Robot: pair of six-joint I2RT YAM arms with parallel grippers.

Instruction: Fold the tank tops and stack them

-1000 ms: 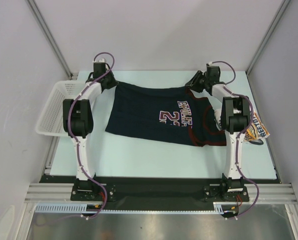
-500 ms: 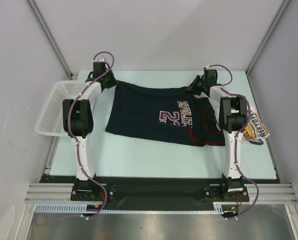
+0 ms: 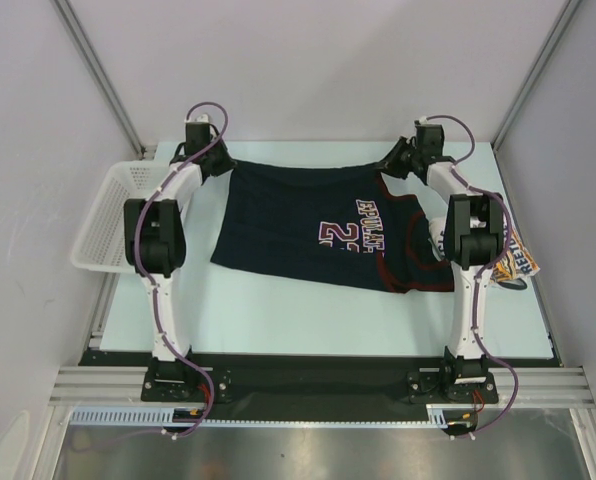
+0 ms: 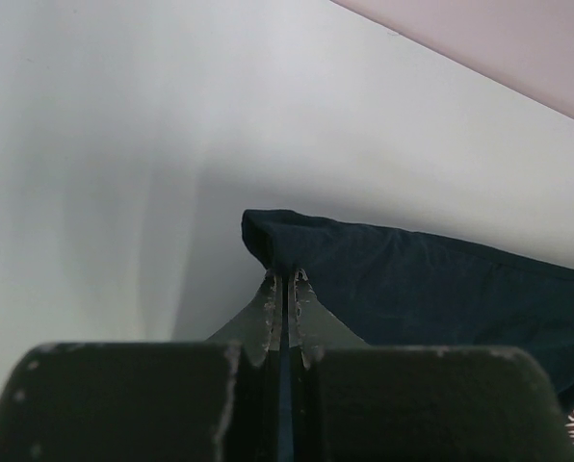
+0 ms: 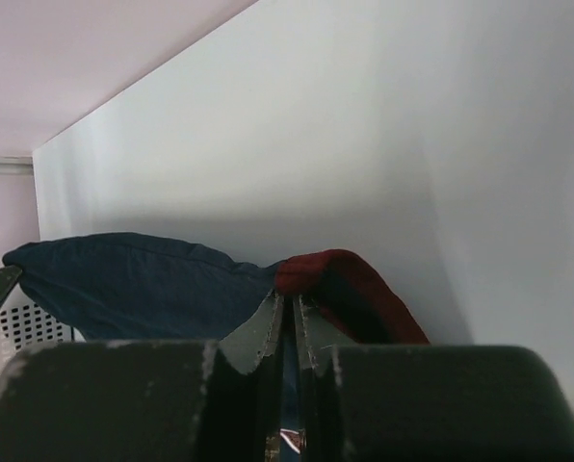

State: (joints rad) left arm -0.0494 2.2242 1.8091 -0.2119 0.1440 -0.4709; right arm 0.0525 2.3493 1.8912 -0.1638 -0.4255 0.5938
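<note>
Top view: note navy tank top (image 3: 308, 225) spread over the middle of the table (image 3: 308, 310), hem toward the left edge, neck and armholes with dark-red trim toward the right edge, chest print face up. Near side lying flat. Far side stretched in a nearly straight line along the far edge between the two grippers.

Find left gripper (image 3: 221, 165) at the far-left corner of the garment, near the far-left corner of the table. Left wrist view: fingers pressed together, a fold of dark blue cloth pinched at the tips, the rest trailing off to the right over pale tabletop.

Find right gripper (image 3: 393, 165) at the far-right end of the garment, near the far edge of the table. Right wrist view: fingers closed on cloth just where the dark-red trim meets the navy fabric. Red band bunched to the right of the tips, blue cloth to the left.

See the pinched corners hang above the tabletop.

See white tank top (image 3: 518, 262) crumpled against the right edge of the table, mostly hidden behind the right arm, only a patch of yellow-blue print showing. Cannot tell whether touching the navy one.

Log white mesh basket (image 3: 103, 215) at the left edge, apart from both garments.
</note>
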